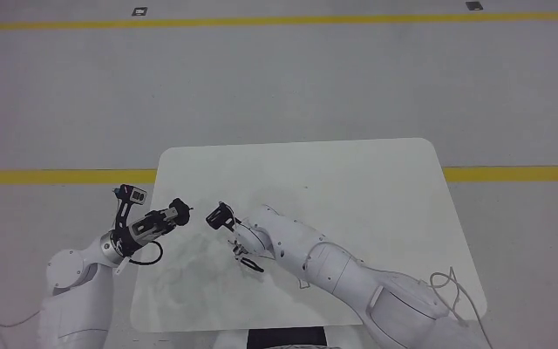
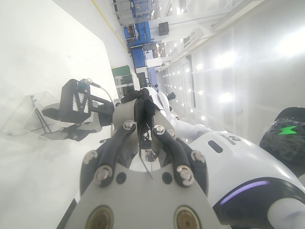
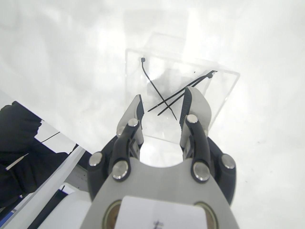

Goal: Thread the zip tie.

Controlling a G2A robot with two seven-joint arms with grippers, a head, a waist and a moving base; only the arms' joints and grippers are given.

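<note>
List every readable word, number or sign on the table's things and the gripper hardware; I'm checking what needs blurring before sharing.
Zip ties: no print.
Clear box: no print.
White sticker behind the right gripper: dark marks, cut off at the picture's edge, too small to read.
Square floor markers: too small to read.
Nothing legible to quote on any of these.
</note>
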